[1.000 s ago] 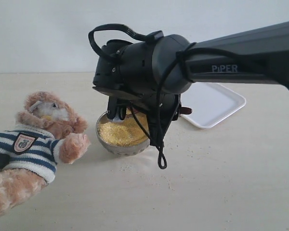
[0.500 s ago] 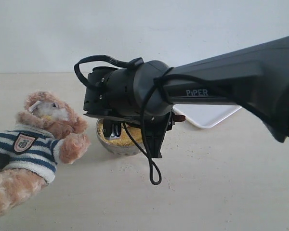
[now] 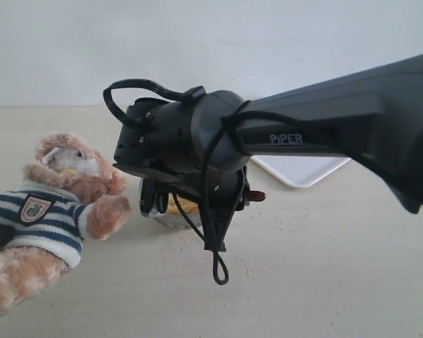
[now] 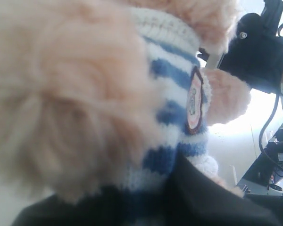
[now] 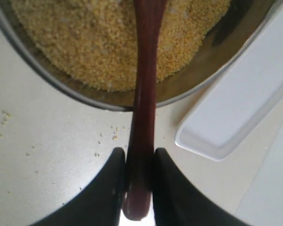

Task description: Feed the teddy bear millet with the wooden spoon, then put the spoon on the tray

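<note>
The right claw point(image 5: 139, 157) is closed narrowly on the handle end of the wooden spoon point(image 5: 144, 94), whose shaft crosses the rim of the steel bowl point(image 5: 52, 80) into the millet point(image 5: 94, 42). The bowl sits mid-surface, just beside the tray point(image 5: 236, 113). The pale surface point(image 3: 324, 267) carries loose grains point(image 5: 114, 136) by the bowl and ends at a plain white wall point(image 3: 268, 49). The teddy bear point(image 3: 56, 204) lies toward its left edge with the left claw point(image 4: 198, 202) against its shirt, and that claw is narrow.
</note>
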